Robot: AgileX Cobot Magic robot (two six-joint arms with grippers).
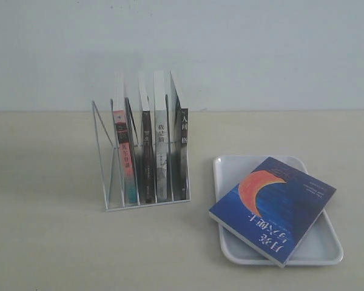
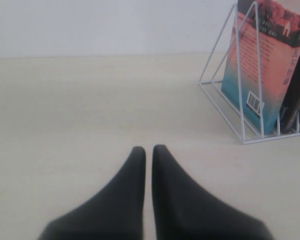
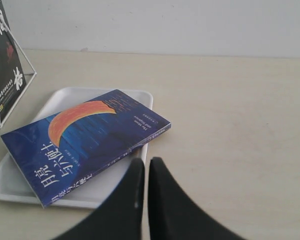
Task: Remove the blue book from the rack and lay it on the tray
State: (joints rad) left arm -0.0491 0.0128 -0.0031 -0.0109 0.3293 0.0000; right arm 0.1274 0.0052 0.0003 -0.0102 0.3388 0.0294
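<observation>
Right tool (image 3: 145, 162) is showing its fingers pressed together, pinching nothing, and is held well above the bench (image 1: 48, 242), pointing nearly level, back from the tray (image 1: 324, 242). Left tool (image 2: 148, 149) is looking the same: fingers pressed together, nothing between them, pointing across bare bench with the rack (image 1: 147, 204) off to one side. Neither tool is showing in the exterior view, so both arms are sitting out of the work area.

Blue book (image 1: 273, 206) is lying flat on the tray, cover up, orange crescent and white characters showing. It is sitting turned at an angle to the tray, so two corners are poking out over the rim. Nothing is touching it as far as the pictures are showing.

Rack is standing upright on the bench, near the tray but apart from it. It is holding a red-and-teal book (image 1: 122, 157) and several dark-spined books (image 1: 147, 157), all leaning in their slots. The outermost slot on the side away from the tray is standing free.

Judging progress: book is out of the rack and on the tray, both tools are letting go, so the task is looking done. Only possible leftover would be squaring the book up inside the rim, and the task sentence is not asking for that.
</observation>
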